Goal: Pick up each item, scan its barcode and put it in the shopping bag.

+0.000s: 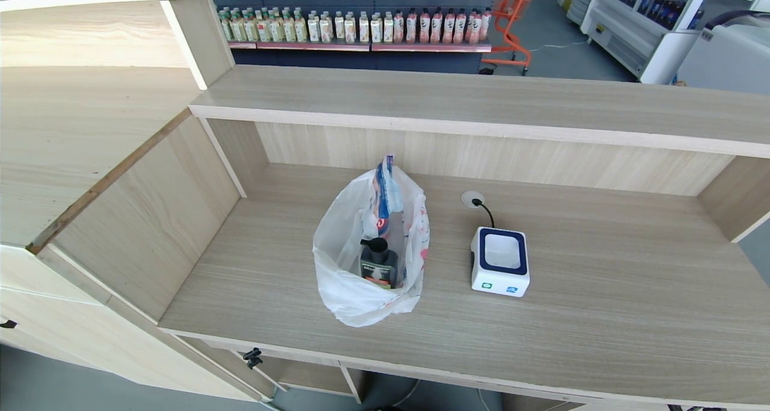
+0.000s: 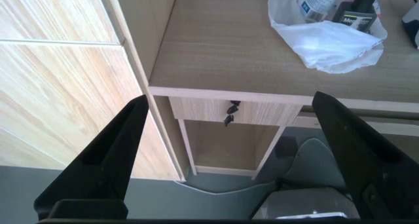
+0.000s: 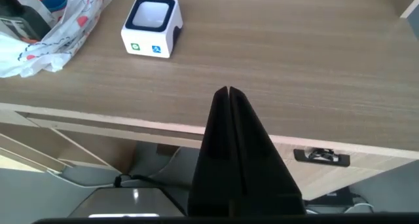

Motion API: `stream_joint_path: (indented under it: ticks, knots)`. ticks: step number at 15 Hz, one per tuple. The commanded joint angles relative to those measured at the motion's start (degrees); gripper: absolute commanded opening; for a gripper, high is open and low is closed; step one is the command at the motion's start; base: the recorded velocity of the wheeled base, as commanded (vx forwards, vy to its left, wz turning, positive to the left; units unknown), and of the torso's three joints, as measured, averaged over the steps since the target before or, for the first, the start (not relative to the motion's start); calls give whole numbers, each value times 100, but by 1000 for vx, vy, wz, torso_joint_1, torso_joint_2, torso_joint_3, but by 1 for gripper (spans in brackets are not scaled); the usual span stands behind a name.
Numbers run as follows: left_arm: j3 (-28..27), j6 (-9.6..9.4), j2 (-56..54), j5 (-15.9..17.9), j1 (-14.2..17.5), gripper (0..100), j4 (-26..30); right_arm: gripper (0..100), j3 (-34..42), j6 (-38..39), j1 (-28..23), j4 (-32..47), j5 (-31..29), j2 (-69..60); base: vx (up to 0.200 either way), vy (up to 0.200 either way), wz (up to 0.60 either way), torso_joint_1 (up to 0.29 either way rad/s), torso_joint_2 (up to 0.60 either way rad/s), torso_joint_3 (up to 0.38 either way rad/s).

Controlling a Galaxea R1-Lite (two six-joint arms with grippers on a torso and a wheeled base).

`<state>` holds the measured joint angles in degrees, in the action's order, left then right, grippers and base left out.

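Left wrist view: left gripper (image 2: 230, 103) spread wide, empty, below counter (image 2: 216, 47) edge; shopping bag (image 2: 327, 40) with black pump bottle (image 2: 357, 11) beyond it. Right gripper (image 3: 228, 93) pressed closed, empty; scanner (image 3: 152, 26) ahead.

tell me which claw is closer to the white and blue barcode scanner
Right. The shut right claw hangs before the wooden counter, facing the white and blue barcode scanner. The open left claw is low by the counter's left end, in front of the white plastic shopping bag.
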<state>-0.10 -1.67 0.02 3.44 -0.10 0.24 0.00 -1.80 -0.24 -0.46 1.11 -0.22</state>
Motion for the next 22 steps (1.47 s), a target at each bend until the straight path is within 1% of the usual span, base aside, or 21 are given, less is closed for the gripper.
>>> stream_joint_path:
  ticks: [1,4,5,8,22]
  knots:
    - [1,-9,6,-1,1,100,2,0,0,-4,-2,2,3,22,0,0,0,0,0,0]
    - [1,18,6,-1,1,100,2,0,0,-4,-2,-6,3,22,0,0,0,0,0,0]
    - [1,-9,-2,-1,1,100,2,0,0,-4,-2,-6,-5,22,0,0,0,0,0,0]
    - [1,9,6,-1,1,100,2,0,0,-4,-2,-6,3,22,0,-200,0,2,1,2]
    - [1,9,6,-1,1,100,2,0,0,-4,-2,-6,3,22,0,0,0,0,0,0]
